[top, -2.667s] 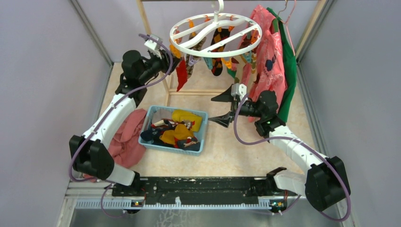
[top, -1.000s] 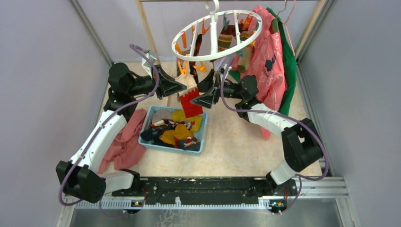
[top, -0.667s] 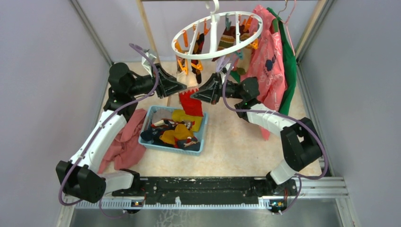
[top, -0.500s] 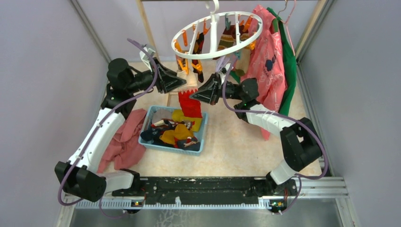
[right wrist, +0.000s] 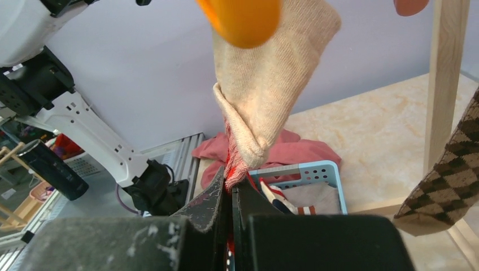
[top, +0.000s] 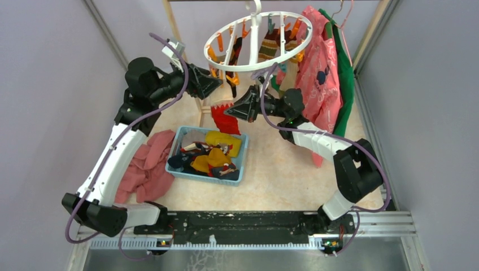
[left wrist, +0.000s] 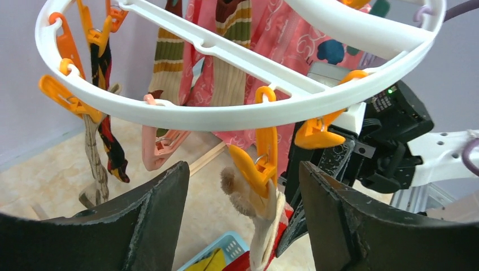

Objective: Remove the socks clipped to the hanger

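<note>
Pulling hard could tip the hanger [left wrist: 226, 116], because the orange clip [left wrist: 257, 164] bites the red sock [top: 225, 119]. The right gripper [right wrist: 232, 195] squeezes that sock tight. The left gripper [left wrist: 240, 175] is wide apart.

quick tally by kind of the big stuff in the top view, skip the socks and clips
ring hanger: 1
blue basket: 1
hung garments: 2 (pink garment, green garment)
pinkish cloth heap: 1
robot arms: 2 (left arm, right arm)
total: 7
</note>
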`<state>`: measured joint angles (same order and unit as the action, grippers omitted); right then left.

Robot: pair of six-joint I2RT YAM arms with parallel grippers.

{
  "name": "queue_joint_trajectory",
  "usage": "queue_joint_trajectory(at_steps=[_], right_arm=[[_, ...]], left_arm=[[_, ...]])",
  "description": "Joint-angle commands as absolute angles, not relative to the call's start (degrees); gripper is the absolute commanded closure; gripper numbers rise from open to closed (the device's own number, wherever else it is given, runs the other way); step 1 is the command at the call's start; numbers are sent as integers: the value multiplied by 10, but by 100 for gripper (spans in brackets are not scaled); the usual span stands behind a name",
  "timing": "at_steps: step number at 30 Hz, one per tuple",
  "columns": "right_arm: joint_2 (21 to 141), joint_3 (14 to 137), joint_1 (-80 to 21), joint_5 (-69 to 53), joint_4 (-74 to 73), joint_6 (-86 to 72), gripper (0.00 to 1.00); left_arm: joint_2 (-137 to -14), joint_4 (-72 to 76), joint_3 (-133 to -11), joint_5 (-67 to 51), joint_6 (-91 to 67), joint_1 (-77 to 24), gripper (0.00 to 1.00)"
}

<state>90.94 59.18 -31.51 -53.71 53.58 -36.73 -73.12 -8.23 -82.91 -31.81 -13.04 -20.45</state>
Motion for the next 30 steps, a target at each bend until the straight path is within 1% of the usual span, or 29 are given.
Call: queue_joint_trajectory(at_steps=[1, 5, 17, 23, 30], right_arm=[[910, 632, -323, -523, 513, -353, 100], [914, 640, -328, -520, 502, -350, 100], [926, 651, -330, -521, 489, -348, 100], [927, 654, -330, -523, 485, -344, 100], [927, 657, -330, -525, 479, -339, 100]], left_arm=[[-741, -127, -858, -242, -97, -227, 23], [-747, -145, -879, -193, -83, -245, 22], [-776, -168, -930, -112, -57, -285, 24], [-782, -171, -936, -99, -47, -295, 30], [-779, -170, -936, -98, -42, -296, 40]])
